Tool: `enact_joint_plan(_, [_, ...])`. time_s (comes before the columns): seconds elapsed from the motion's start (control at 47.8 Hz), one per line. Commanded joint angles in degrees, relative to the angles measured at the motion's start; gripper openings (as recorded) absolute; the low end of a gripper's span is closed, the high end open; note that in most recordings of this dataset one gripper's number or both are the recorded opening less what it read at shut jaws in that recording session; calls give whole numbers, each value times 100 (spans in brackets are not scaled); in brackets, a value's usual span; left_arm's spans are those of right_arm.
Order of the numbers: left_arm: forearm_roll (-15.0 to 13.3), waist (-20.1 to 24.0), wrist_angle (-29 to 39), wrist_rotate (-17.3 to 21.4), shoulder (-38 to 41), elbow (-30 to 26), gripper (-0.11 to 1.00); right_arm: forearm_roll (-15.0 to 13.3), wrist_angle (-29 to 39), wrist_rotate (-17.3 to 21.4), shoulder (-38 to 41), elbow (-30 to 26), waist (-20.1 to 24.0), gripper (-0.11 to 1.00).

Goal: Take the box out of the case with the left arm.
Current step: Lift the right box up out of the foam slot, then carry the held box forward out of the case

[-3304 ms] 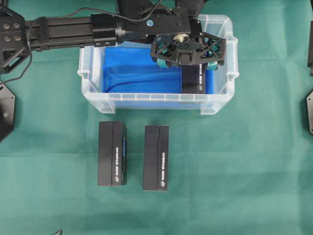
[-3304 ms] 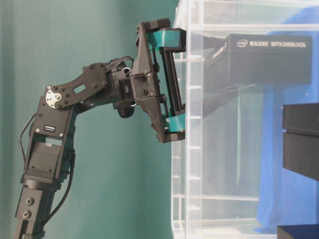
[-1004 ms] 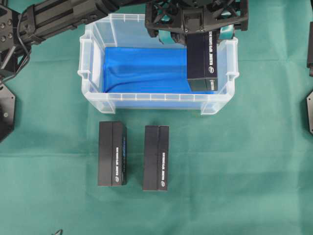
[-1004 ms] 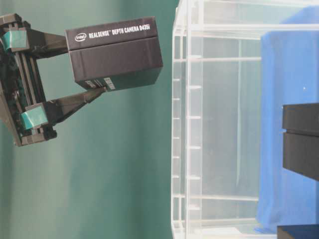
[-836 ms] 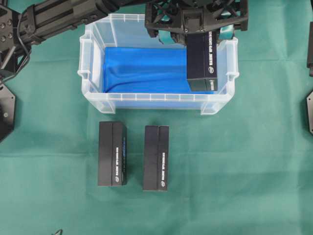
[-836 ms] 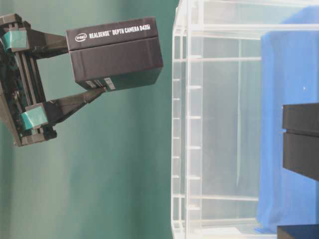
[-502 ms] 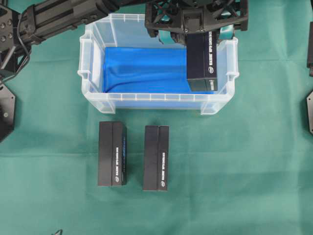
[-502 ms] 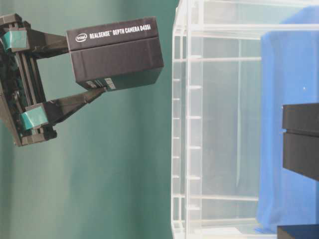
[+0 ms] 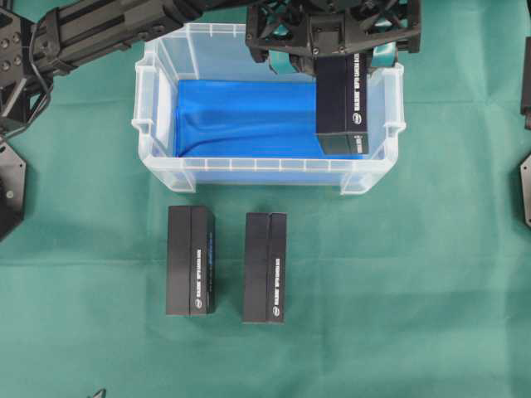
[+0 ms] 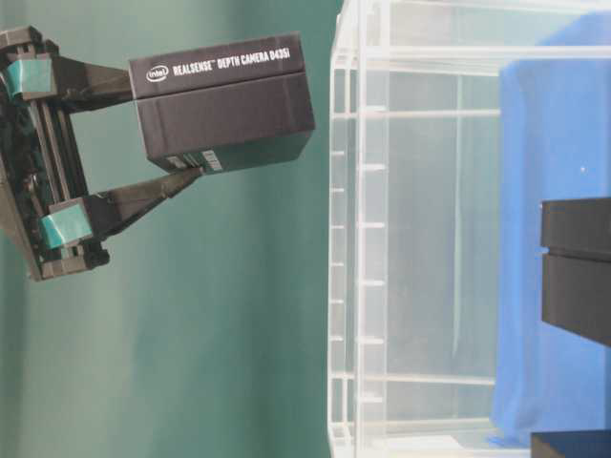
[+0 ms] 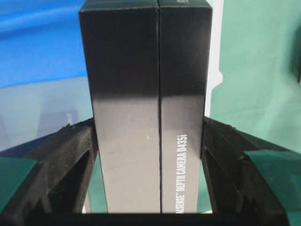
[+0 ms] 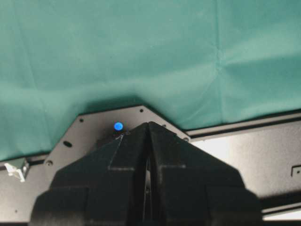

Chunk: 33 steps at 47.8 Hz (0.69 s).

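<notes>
Green cloth covers the table (image 9: pixel 431 282), its largest surface. Near the far edge sits the large rectangular clear plastic case (image 9: pixel 249 170) with a ribbed rim and a bright blue bottom lining. The black jointed left arm (image 9: pixel 108 29) reaches in from the far left corner and crosses above the case's far wall. Its black lattice-frame left gripper (image 9: pixel 336 62) with teal finger pads (image 10: pixel 65 226) clamps one end of the black rectangular cardboard box (image 9: pixel 342 104) printed with white lettering; the wrist view shows both fingers pressed against the box's narrow sides (image 11: pixel 146 117). In the table-level view the box (image 10: pixel 221 105) hangs clear above the case's rim (image 10: pixel 348 191), apart from it. Overhead, the box hovers over the case's right end, its long axis nearly upright, the free end pointing down. Two matching black boxes (image 9: pixel 191 259) (image 9: pixel 265 267) lie side by side on the cloth in front of the case, long axes far-to-near. The right gripper (image 12: pixel 148 160) rests with its black fingers pressed together.
</notes>
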Motion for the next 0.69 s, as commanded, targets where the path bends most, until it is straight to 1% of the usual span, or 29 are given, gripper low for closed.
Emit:
enact_joint_plan(0.0, [26,0,-18,9,-149,-167,61,-9,-26,0,9,-53,-9,0])
enact_joint_plan(0.167, [26,-70,-18,-18,-149,-167,61,-9,-26,0,9,-44,-9,0])
enact_joint_plan(0.314, [35,-281,-26,-132,-141,-158,61,-9,-26,-9,9,-44,-9,0])
enact_joint_plan(0.397, [44,-431,-44,-299,-141,-149,61,-9,-26,-9,9,-44,-9,0])
enact_joint_plan(0.565, [105,-879,-44,-756,-141,-149,61,-9,-26,-9,9,-18,-9,0])
enact_joint_plan(0.669, [123,-1195,-44,-1116,-141,-141,61,-9,-26,-9,9,35,0,0])
